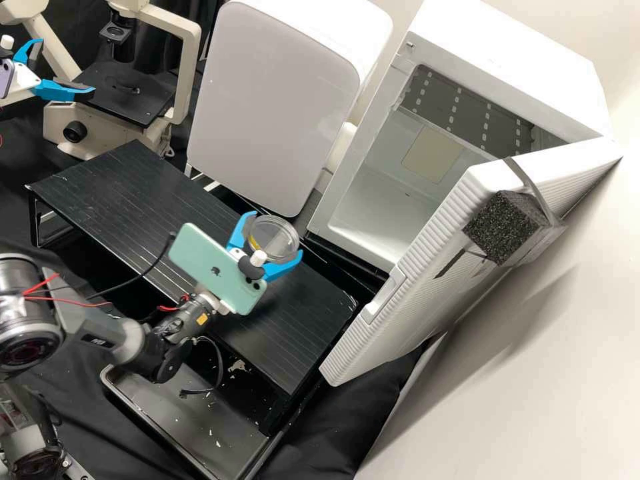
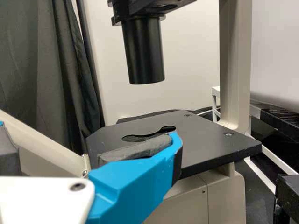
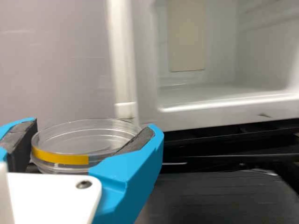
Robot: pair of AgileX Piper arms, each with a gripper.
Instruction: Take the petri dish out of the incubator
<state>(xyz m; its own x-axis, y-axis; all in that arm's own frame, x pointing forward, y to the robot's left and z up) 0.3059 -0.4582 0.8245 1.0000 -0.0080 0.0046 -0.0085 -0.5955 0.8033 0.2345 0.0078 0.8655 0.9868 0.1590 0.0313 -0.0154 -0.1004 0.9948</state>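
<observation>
In the high view my right gripper [image 1: 275, 233] is above the black slatted platform, just outside the incubator [image 1: 369, 215], shut on the clear petri dish [image 1: 271, 240]. The right wrist view has the right gripper [image 3: 95, 125] with a pad on either side of the petri dish [image 3: 84, 139], which carries a strip of yellow tape on its side. Behind it is the incubator's open front [image 3: 224, 108]. At the high view's upper left is my left gripper [image 1: 65, 65], open with nothing between its fingers; in the left wrist view the left gripper [image 2: 91, 129] is by the microscope stage.
The incubator door [image 1: 407, 280] stands open to the right, with a black foam block [image 1: 505, 227] strapped on. A white-grey appliance [image 1: 273, 107] is left of the incubator. The microscope stage [image 1: 127, 100] is at the back left, a dark tray [image 1: 167, 407] in front.
</observation>
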